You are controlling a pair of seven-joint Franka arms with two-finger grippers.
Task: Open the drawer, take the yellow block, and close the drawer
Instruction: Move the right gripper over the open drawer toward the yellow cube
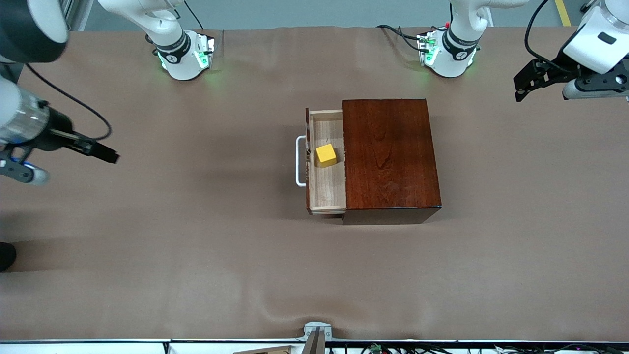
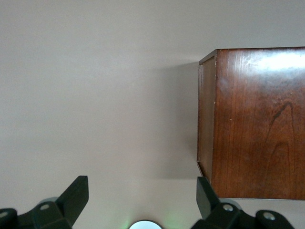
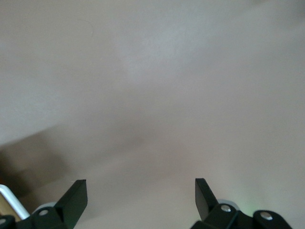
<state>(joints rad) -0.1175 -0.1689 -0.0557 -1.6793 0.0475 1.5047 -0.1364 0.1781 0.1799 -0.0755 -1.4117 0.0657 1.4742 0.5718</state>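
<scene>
The drawer [image 1: 327, 189] stands partly pulled out of the dark reddish-brown box [image 1: 388, 152], its white handle [image 1: 298, 162] pointing toward the right arm's end of the table. The yellow block [image 1: 326, 154] lies in the drawer's light-wood tray, close to the box's edge. My right gripper [image 1: 109, 156] hangs open and empty over bare cloth near the right arm's end, well away from the handle; its wrist view shows only cloth between the fingers [image 3: 140, 188]. My left gripper [image 1: 521, 88] waits open and empty in the air off the box's closed end; the box [image 2: 257, 124] shows in its wrist view beside the fingers [image 2: 142, 186].
Brown cloth [image 1: 196, 255] covers the whole table. Both arm bases [image 1: 184, 54] [image 1: 449, 51] stand along the edge farthest from the front camera, with cables by them. A grey clamp [image 1: 317, 334] sits at the nearest table edge.
</scene>
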